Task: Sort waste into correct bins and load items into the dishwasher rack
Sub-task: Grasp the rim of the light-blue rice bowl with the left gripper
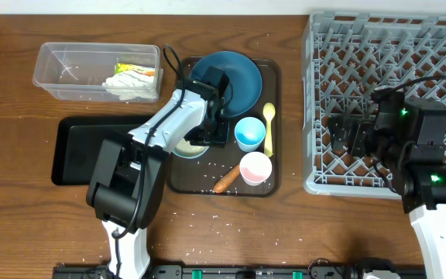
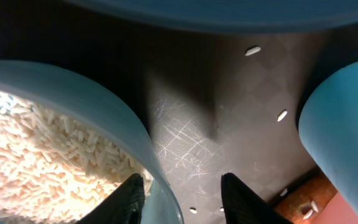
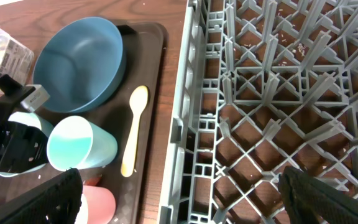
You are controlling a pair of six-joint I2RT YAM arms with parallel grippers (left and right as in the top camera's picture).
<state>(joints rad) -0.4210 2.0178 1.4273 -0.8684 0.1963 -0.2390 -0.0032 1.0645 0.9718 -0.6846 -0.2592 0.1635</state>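
The white-and-light-blue bowl (image 2: 73,106) holds white rice and sits on the brown tray (image 1: 276,101). My left gripper (image 2: 182,186) is open and straddles the bowl's rim, one finger in the rice and one outside; it also shows in the overhead view (image 1: 201,138). Around it lie the dark blue plate (image 1: 235,77), light blue cup (image 1: 249,133), pink cup (image 1: 255,168), yellow spoon (image 1: 269,124) and carrot stick (image 1: 226,180). Loose rice grains (image 2: 252,51) dot the tray. My right gripper (image 3: 180,193) is open and empty over the grey rack's (image 1: 385,62) left front edge.
The clear tub (image 1: 60,62) at the back left holds the yellow-green wrapper (image 1: 134,71) and white tissue (image 1: 130,87). The black tray (image 1: 76,155) lies left of the brown tray. Rice grains are scattered on the table near the front.
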